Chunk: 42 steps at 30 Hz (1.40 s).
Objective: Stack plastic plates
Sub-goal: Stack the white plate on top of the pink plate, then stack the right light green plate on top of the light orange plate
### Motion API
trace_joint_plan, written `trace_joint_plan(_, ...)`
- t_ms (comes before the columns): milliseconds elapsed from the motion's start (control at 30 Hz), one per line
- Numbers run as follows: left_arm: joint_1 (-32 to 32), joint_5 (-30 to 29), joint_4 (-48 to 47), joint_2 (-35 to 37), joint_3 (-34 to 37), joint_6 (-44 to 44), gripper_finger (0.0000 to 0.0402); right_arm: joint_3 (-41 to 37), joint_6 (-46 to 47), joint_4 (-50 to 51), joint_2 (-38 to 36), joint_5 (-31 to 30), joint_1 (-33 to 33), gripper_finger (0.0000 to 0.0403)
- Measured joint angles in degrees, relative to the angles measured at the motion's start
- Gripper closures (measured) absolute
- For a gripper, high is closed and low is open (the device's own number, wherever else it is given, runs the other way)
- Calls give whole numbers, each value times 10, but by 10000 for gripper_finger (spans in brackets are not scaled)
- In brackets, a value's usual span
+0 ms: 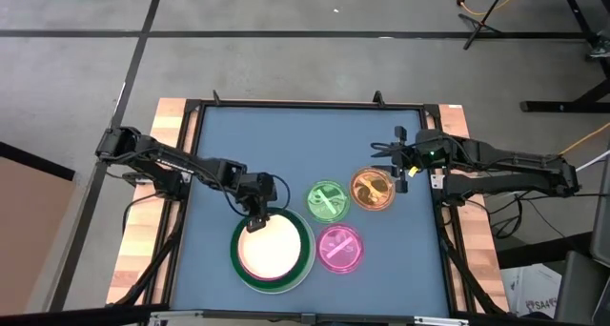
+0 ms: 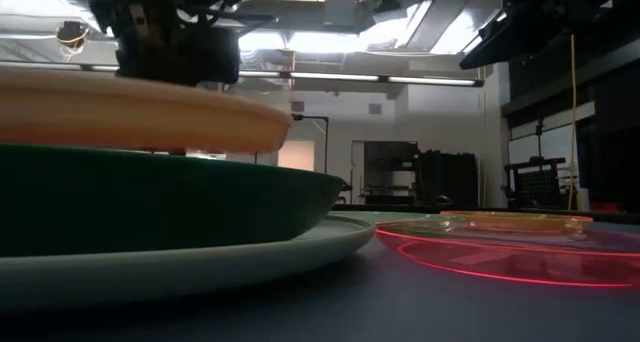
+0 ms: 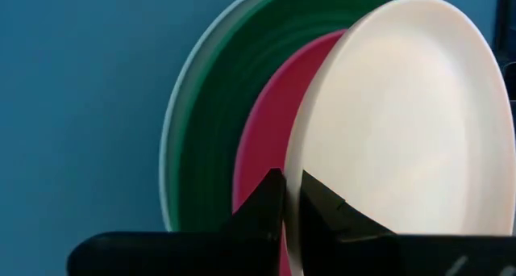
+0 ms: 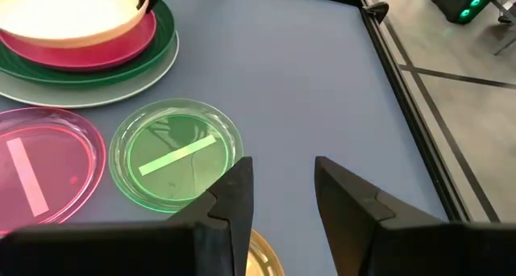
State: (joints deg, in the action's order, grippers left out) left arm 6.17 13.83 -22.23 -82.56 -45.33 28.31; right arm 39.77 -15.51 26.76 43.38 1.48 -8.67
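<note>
Pinching the cream plate (image 3: 403,131) by its rim, my left pincer (image 1: 255,212) holds it over the pink, dark green and white stack; right pincer (image 4: 278,195) spread beside orange plate (image 1: 372,189).

No text, number, brand or sign can be read in any view. The carton (image 1: 538,290) at 4 o'clock off the table bears dark print, too small to make out.
</note>
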Motion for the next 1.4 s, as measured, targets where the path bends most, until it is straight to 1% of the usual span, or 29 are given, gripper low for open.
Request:
trace_joint_plan(133, 0, -15, 11, 0, 15, 0, 390, 0, 0, 0, 0, 0, 0, 279)
trace_joint_plan(400, 3, -31, 21, 0, 19, 0, 389, 0, 0, 0, 0, 0, 0, 279)
trace_joint_plan(567, 20, -33, 20, 0, 19, -10, 375, 0, 0, 0, 0, 0, 0, 279)
trace_joint_plan(700, 33, -63, 20, 0, 19, -5, 363, 0, 0, 0, 1, 0, 0, 279)
trace_joint_plan(833, 39, -75, 20, 0, 19, -4, 352, 0, 0, 5, 10, 0, 0, 279)
trace_joint_plan(900, 40, -77, 20, 0, 19, -3, 345, 0, 1, 3, 19, 1, 0, 279)
trace_joint_plan(1133, 40, -77, 20, 0, 19, -3, 318, 0, 2, 13, 73, 41, 1, 279)
trace_joint_plan(1267, 40, -84, 20, 0, 19, -3, 306, 0, 2, 39, 110, 41, 1, 279)
trace_joint_plan(1400, 40, -84, 23, 0, 19, -2, 303, 0, 2, 58, 154, 32, 1, 279)
